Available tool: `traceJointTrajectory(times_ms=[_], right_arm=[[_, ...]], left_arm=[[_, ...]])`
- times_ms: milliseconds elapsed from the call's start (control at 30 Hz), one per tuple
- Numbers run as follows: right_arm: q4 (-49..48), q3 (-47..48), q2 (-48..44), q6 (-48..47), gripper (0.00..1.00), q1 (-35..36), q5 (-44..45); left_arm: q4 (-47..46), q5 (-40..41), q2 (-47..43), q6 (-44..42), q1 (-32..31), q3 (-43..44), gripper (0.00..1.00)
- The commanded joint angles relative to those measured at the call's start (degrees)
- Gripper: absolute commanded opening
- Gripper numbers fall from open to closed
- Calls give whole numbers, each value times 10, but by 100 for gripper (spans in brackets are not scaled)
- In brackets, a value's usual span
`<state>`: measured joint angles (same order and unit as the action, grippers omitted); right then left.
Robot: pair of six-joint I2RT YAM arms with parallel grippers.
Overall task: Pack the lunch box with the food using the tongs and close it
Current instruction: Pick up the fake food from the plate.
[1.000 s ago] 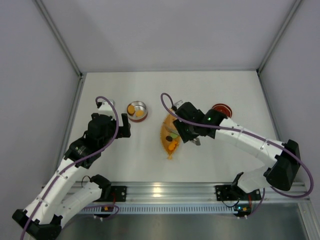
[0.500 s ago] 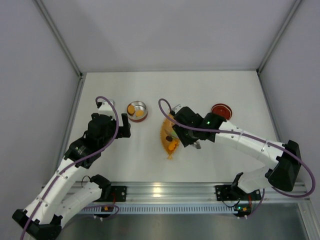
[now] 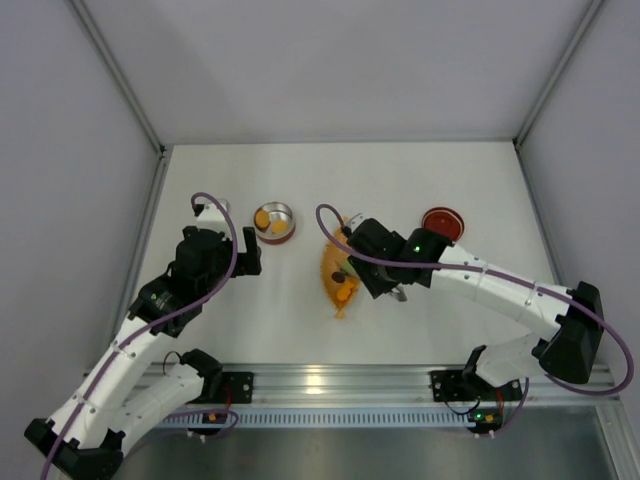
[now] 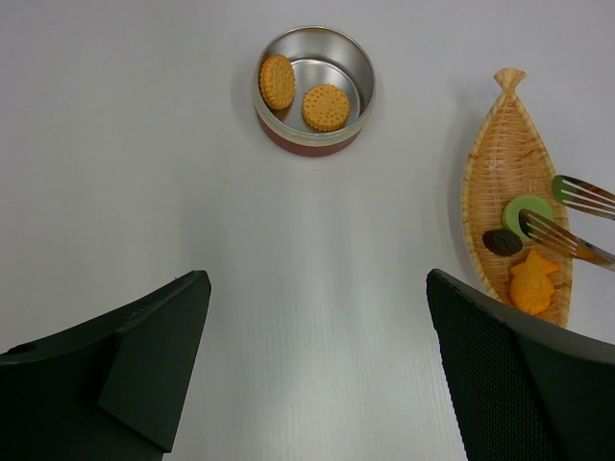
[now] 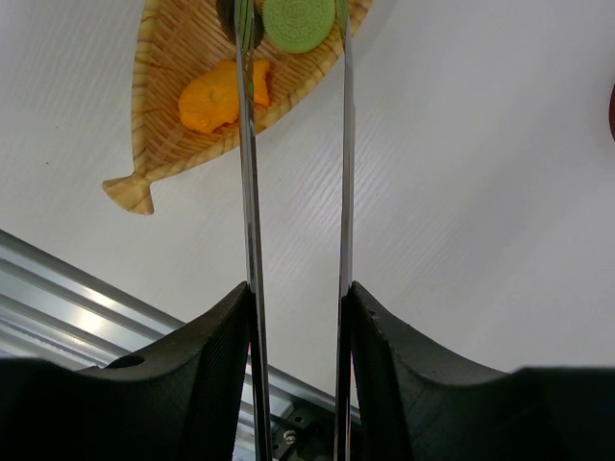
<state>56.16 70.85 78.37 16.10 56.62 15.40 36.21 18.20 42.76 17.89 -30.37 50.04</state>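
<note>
The left hand (image 4: 317, 279) hangs released above the white surface (image 4: 144, 144). The red-walled lunch box (image 4: 309, 147) sits ahead of it, two golden biscuits (image 4: 326, 107) inside. To its right, the right hand (image 5: 296, 298) grasps the tongs (image 5: 252, 192), tips straddling a green piece (image 5: 299, 24) in the orange tray (image 5: 173, 58), with a dark brown piece (image 4: 502, 242) and an orange piece (image 5: 216, 96) alongside. The red lid (image 3: 443, 220) lies beyond that hand, to its right.
</note>
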Motion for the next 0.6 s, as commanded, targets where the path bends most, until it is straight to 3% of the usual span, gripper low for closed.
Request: traceJointTrajectory(times_ms=[0, 567], right_arm=[[27, 5, -19, -1, 42, 9, 33], [52, 6, 4, -26, 42, 25, 38]], left_arm=[[-9, -4, -6, 0, 1, -2, 99], [-10, -4, -7, 0, 1, -2, 99]])
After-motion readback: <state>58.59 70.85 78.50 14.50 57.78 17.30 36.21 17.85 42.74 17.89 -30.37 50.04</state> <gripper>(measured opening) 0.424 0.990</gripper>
